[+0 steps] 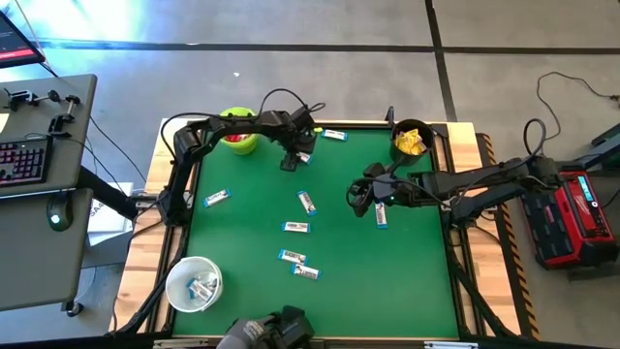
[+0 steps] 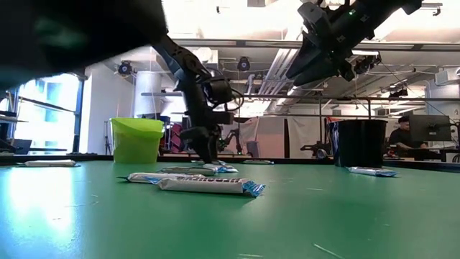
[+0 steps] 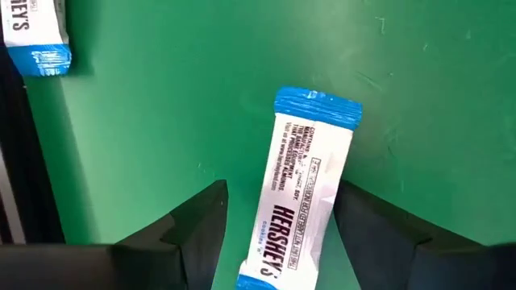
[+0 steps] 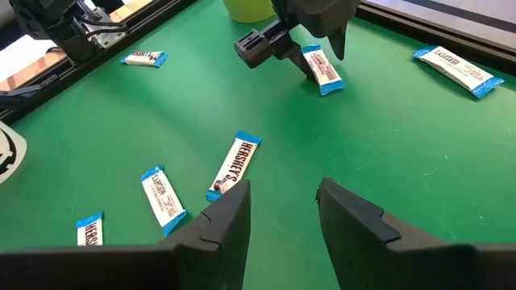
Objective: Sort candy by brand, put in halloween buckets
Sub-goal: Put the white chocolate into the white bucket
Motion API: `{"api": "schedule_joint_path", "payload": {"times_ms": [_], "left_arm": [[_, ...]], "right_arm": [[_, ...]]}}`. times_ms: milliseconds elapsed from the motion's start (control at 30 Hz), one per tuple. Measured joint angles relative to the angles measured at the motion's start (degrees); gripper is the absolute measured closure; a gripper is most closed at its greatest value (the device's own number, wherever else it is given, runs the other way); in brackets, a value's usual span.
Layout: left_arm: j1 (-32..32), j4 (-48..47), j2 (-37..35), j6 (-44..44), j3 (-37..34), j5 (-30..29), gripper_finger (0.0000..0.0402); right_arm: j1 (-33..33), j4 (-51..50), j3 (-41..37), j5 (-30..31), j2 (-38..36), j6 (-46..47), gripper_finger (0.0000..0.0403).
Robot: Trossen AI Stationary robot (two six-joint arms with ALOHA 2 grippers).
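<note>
Candy on the green table [image 1: 339,281] is now mostly white-and-blue bars, scattered between the two arms. The left gripper [image 1: 290,163] is down at the mat with its fingers spread apart, and one white-and-blue bar [image 3: 302,189] lies flat on the mat between them, one blue end pointing out ahead of the tips; neither finger visibly presses it. Another bar's end [image 3: 32,32] lies off to one side of that gripper, apart from it. Just behind the left gripper, at the table's far edge, stands the lime green bucket [image 1: 239,131] with red packets inside. The right gripper [image 1: 359,197] hangs above the mat, jaws parted and holding nothing. A bar [image 1: 381,214] lies just beside it toward the right arm's base, and further bars [image 4: 231,165] lie on the mat ahead of its fingers [image 4: 230,221], toward the table's middle. Behind the right gripper, at the far right corner, is the black bucket [image 1: 412,139] with yellow packets in it. The white bucket [image 1: 194,283], holding a few bars, sits at the near left corner, well apart from both grippers.
</note>
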Motion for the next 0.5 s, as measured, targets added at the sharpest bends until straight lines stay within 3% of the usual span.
{"api": "schedule_joint_path", "payload": {"times_ms": [500], "left_arm": [[0.40, -2.73, 0.92, -1.49, 0.73, 1.12, 0.0279]], "right_arm": [[0.00, -0.02, 0.00, -0.30, 0.00, 0.21, 0.0269]]}}
